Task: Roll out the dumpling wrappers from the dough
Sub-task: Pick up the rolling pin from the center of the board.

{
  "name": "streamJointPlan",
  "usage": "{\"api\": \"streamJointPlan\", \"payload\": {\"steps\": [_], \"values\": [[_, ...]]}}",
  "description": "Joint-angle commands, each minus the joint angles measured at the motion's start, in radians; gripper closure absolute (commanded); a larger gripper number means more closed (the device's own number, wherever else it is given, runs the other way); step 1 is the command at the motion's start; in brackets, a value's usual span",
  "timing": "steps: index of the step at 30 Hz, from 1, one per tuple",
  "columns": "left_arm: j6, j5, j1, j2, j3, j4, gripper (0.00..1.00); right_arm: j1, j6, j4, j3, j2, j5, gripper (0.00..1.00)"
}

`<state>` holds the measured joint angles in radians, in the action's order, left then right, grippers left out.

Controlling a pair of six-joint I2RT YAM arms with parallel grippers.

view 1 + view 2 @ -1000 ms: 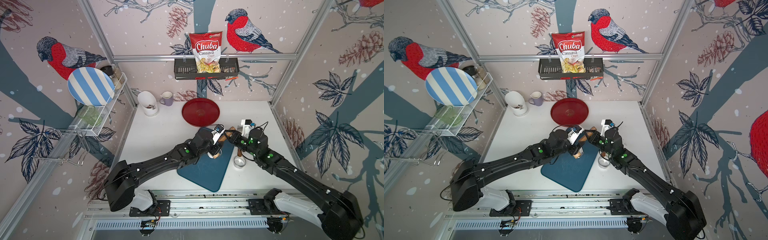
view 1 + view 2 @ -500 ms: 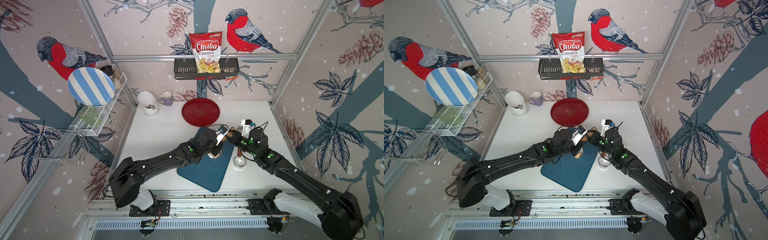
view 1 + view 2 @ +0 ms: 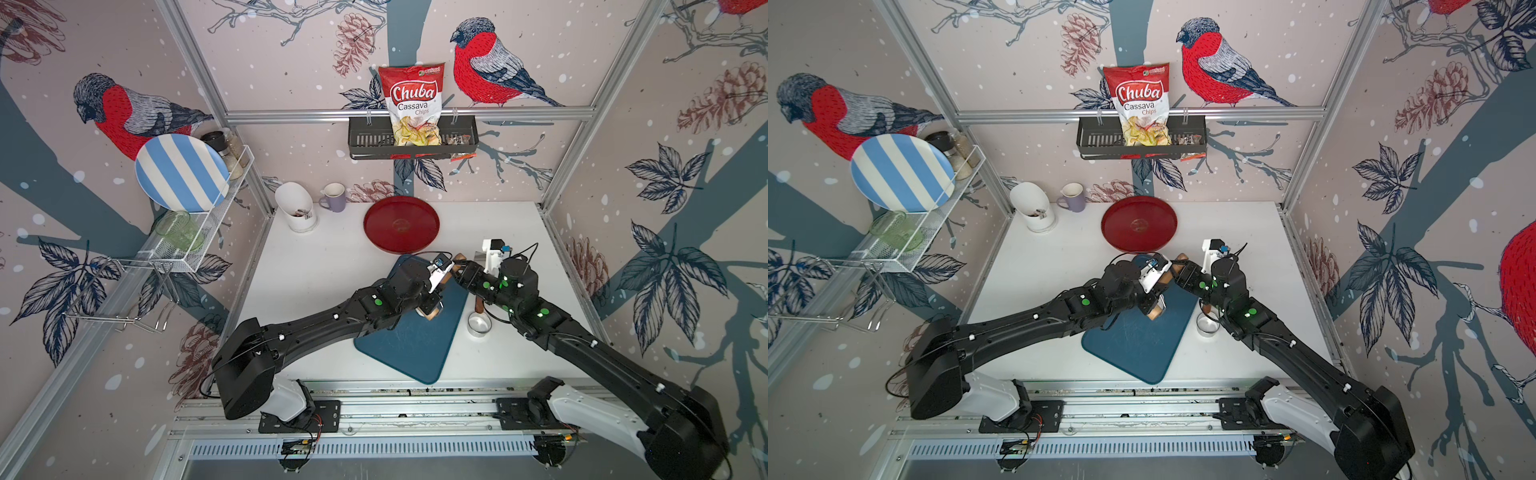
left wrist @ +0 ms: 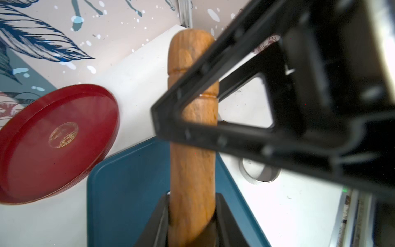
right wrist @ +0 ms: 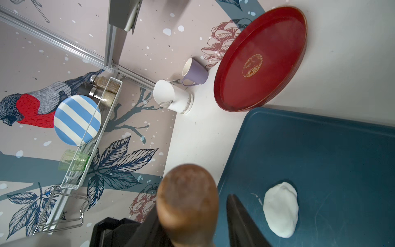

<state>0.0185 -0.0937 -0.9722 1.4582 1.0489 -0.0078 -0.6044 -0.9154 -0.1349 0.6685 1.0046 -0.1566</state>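
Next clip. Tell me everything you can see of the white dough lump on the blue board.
The white dough lump shows whole only in the right wrist view: a matte, smooth, soft-looking oval mound, thick and not yet rolled flat. It lies on the dark blue cutting board, with a faint white smear beside it. Nothing else touches it.

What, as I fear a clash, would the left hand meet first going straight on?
Probably the right hand, whose black finger crosses the held brown wooden rolling pin just ahead; depth unclear.
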Motion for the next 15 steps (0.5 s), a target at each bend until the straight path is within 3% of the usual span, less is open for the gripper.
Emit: {"api": "streamJointPlan", "payload": {"steps": [1,8,15], "values": [[-0.011,-0.031,0.000,-0.032,-0.013,0.057,1.00,0.009,0.027,-0.010,-0.022,-0.018,-0.003,0.43],[0.027,-0.023,0.003,-0.073,-0.042,0.073,1.00,0.037,0.153,0.035,-0.049,-0.099,-0.064,0.20],[0.107,0.031,0.003,-0.131,-0.098,0.085,1.00,0.037,0.345,0.114,-0.030,-0.191,-0.161,0.15]]}}
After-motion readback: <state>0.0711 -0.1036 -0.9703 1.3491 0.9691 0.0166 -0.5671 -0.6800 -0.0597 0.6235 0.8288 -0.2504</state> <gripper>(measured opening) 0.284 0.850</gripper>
